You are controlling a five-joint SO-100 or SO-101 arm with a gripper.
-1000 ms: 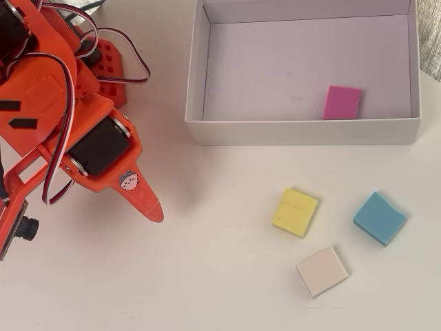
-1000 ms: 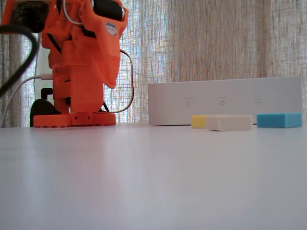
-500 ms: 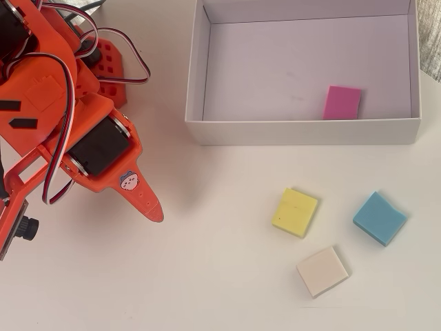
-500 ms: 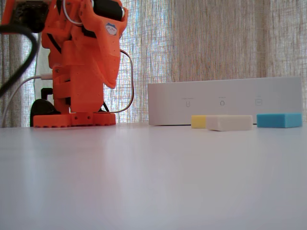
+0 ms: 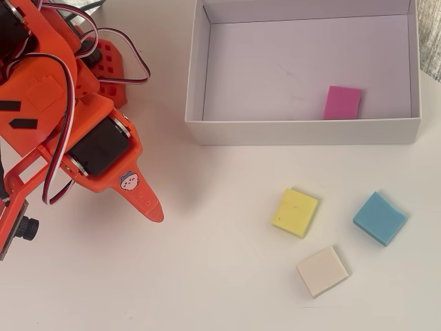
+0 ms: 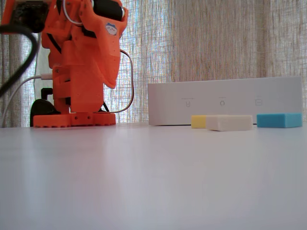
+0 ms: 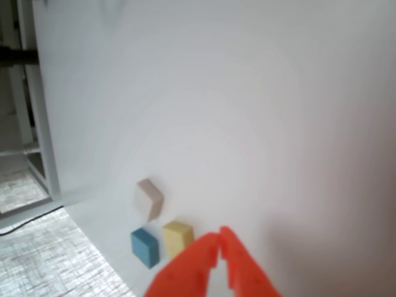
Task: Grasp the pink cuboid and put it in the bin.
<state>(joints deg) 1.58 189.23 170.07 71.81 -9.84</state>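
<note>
The pink cuboid (image 5: pixel 342 102) lies flat on the floor of the bin (image 5: pixel 303 131), near its front wall and right of the middle. The bin is a white low-walled box at the top right of the overhead view. In the fixed view only the bin's outer wall (image 6: pixel 225 100) shows, and the cuboid is hidden. The cuboid is out of the wrist view. My orange gripper (image 5: pixel 155 210) is shut and empty, well left of the bin. Its fingertips meet in the wrist view (image 7: pixel 219 238). It hangs above the table in the fixed view (image 6: pixel 112 85).
A yellow block (image 5: pixel 295 212), a blue block (image 5: pixel 380 218) and a cream block (image 5: pixel 322 271) lie on the white table in front of the bin. The arm's base (image 5: pixel 103 69) and cables sit at the top left. A curtain hangs behind in the fixed view.
</note>
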